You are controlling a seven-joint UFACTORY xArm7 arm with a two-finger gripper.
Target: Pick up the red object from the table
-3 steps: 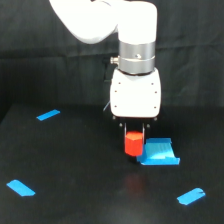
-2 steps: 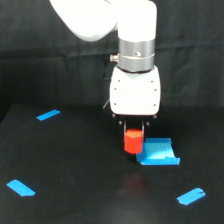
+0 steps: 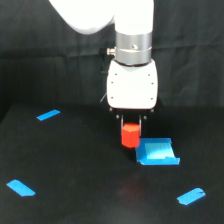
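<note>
- Blue tape strips [image 3: 21,188] lie nearest you on the black worktop [image 3: 75,170], one at the exterior view's left and one [image 3: 191,196] at its right.
- Just past them, you see a faint red glow on the worktop under the red object [image 3: 130,135], so it looks lifted off the surface.
- Your red object hangs pinched in the gripper [image 3: 131,125], just beside the blue tray [image 3: 158,152].
- Thin dark fingers [image 3: 141,121] press on its sides from both sides.
- You look to be in the lifting step; the grab seems done.
- Next, I think you should rise slowly and straight, keeping the squeeze firm.
- Farthest back hangs a black curtain [image 3: 40,55].
</note>
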